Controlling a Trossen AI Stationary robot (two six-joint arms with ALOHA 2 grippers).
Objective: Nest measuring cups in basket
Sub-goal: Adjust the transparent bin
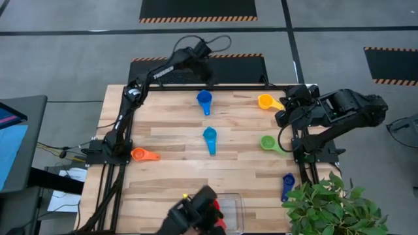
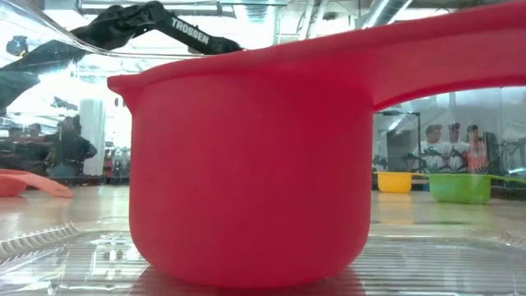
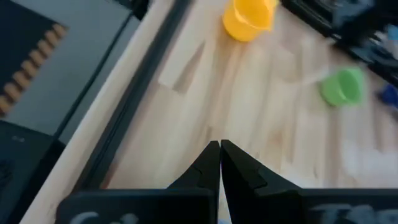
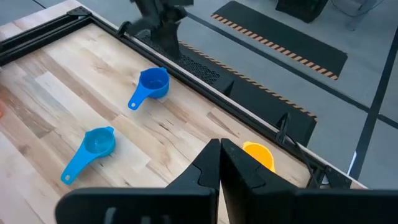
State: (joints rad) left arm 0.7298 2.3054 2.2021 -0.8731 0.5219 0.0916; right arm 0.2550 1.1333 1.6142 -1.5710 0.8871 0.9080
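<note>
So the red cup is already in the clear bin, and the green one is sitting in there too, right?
Not quite. The red cup does sit in the clear bin, but the green cup is not in there: the high view shows it out on the wooden table, near the right arm.

Red cup (image 2: 246,164) in the clear basket (image 1: 232,210); orange cup (image 1: 140,155), yellow cup (image 1: 266,102), green cup (image 1: 269,141), blue cups (image 1: 205,100) on the pale wood-grain surface (image 1: 176,130).
</note>
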